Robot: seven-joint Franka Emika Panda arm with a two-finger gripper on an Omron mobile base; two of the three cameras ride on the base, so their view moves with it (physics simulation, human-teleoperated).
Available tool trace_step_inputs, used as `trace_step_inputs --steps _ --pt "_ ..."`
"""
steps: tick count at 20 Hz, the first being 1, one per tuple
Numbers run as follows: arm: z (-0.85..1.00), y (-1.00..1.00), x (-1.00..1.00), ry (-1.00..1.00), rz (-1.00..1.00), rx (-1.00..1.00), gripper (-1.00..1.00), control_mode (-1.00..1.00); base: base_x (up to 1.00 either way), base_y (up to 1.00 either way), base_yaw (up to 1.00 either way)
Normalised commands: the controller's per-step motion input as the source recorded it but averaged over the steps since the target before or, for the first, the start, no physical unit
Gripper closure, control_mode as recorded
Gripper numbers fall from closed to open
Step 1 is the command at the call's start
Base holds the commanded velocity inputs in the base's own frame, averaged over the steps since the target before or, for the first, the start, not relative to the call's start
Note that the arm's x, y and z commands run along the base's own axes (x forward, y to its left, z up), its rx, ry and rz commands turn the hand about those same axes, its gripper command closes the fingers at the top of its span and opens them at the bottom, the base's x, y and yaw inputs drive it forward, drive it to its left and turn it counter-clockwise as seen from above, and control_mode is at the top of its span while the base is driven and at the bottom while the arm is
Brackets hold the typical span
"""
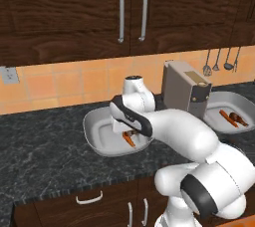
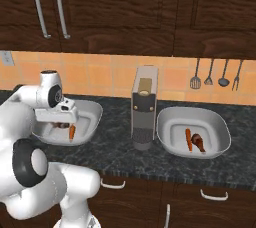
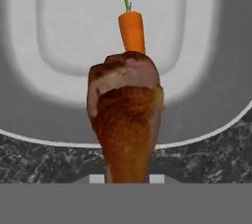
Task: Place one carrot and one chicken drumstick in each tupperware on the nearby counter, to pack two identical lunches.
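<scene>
Chicken drumstick (image 3: 126,115) hangs pinched in our gripper (image 3: 127,178) above the left tupperware (image 1: 94,126), where a carrot (image 3: 132,30) already lies; we judge it's poised for release. Past the toaster (image 2: 144,107), the other tupperware (image 2: 220,132) on the counter (image 1: 45,141) still has room.

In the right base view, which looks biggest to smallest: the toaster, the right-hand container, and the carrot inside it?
1. Right tupperware, widest.
2. Toaster, taller but narrower, so nearly alike.
3. Carrot, far smaller.
</scene>
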Motion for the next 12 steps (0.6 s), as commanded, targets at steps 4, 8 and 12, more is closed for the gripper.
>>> trace_step_inputs --steps 4,8,12 --pt "-0.08 0.16 1.0 -0.08 0.13 0.0 1.0 -1.0 0.0 0.0 0.0" --pt "-0.78 0.58 0.69 0.0 0.12 0.0 1.0 -1.0 0.0 0.0 0.0" --pt "-0.78 0.49 0.2 0.0 0.09 0.0 1.0 -1.0 0.0 0.0 0.0"
